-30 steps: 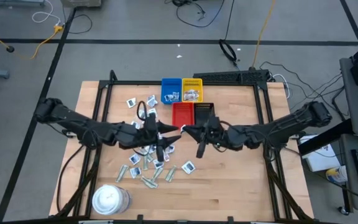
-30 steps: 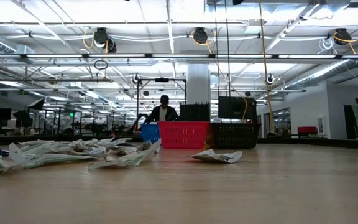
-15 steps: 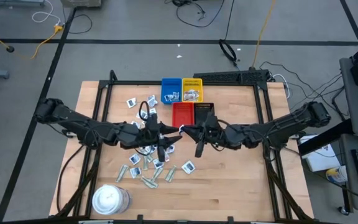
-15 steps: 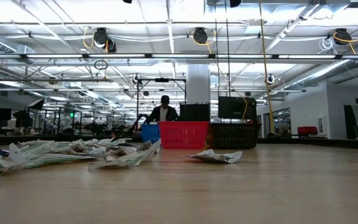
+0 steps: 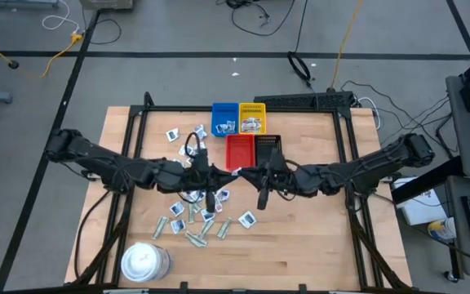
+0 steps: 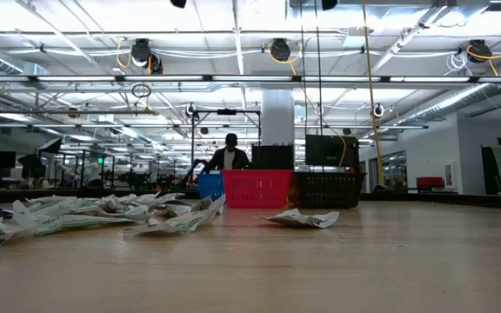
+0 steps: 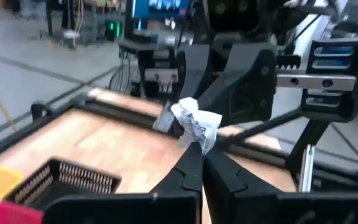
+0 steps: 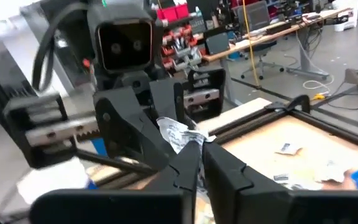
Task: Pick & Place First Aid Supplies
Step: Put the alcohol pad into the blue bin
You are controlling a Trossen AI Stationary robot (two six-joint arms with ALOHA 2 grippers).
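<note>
Both grippers meet over the table, a crumpled packet between them

The left gripper [image 7: 197,152] is pressed together on a white packet [image 7: 194,121] just in front of the red tray [image 5: 238,150], held up off the table [image 5: 317,237]. The right gripper [image 8: 194,146] faces it there, its fingertips at the same packet; whether they pinch it or stand slightly apart I cannot tell. The other packets [image 5: 198,220] lie scattered on the wood left of and in front of the red tray.

Overhead, table-level and two facing wrist cameras share the table [image 5: 300,237].
</note>
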